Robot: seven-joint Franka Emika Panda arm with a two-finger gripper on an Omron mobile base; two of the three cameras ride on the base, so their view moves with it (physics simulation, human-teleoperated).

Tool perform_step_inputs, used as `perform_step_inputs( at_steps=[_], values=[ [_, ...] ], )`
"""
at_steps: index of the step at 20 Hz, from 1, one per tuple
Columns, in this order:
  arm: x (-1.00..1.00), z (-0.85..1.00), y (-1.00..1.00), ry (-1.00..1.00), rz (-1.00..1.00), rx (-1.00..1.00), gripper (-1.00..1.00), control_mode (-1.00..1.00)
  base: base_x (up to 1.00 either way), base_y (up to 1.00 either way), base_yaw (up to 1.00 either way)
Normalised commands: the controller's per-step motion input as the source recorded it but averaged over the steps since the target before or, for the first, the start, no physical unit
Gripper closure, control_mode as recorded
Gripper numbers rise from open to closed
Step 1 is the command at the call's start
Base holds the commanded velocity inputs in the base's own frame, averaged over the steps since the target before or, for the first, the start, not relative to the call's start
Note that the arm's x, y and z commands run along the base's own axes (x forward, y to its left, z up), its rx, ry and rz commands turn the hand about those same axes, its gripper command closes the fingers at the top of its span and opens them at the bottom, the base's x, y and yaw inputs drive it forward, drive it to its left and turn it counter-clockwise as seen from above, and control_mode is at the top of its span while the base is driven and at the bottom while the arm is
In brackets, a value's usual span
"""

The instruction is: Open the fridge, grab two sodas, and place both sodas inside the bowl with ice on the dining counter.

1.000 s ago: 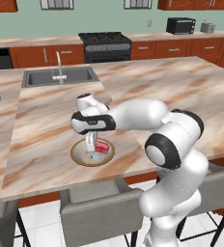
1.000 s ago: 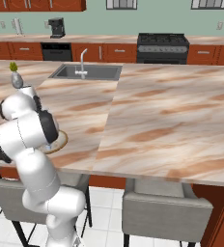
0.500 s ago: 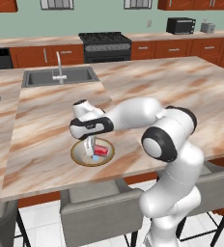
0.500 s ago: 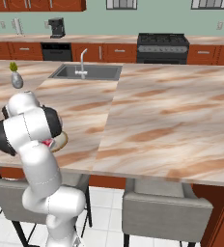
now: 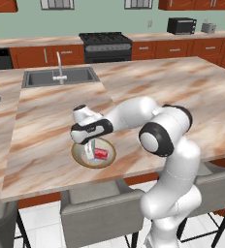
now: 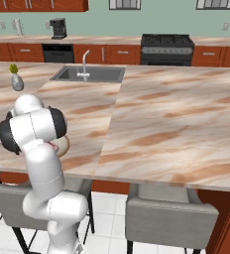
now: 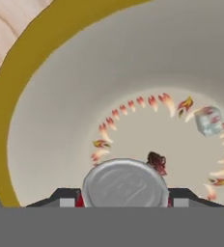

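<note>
Jaws clamped on a soda can [image 7: 125, 182], one finger either side of its silver top, tipped on its side inside the bowl [image 7: 61, 91]. We see only this one red can [image 5: 101, 154] lying in that bowl [image 5: 79, 156] on the tabletop [image 5: 46, 131], near its front edge. Ice cube [image 7: 209, 119] sits on the bowl floor.
</note>
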Motion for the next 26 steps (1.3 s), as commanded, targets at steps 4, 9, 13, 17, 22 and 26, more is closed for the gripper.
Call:
perform_step_inputs(
  at_steps=[4, 9, 13, 17, 22, 26],
  values=[
    [0.0, -0.16, 0.0, 0.0, 0.03, 0.0, -1.0, -1.0, 0.0, 0.0, 0.0],
    [0.0, 0.04, 0.02, -0.03, 0.01, 0.0, -1.0, -1.0, 0.0, 0.0, 0.0],
    [-0.03, 0.29, 0.03, -0.05, 0.02, 0.0, -1.0, -1.0, 0.0, 0.0, 0.0],
    [-0.15, 0.53, -0.03, -0.07, 0.02, 0.0, -1.0, -1.0, 0.0, 0.0, 0.0],
    [-0.37, 0.58, -0.35, -0.12, 0.0, 0.02, -1.0, -1.0, 0.0, 0.0, 0.0],
    [-0.56, 0.6, -0.57, -0.17, -0.02, 0.06, -1.0, -1.0, 0.0, 0.0, 0.0]
  ],
)
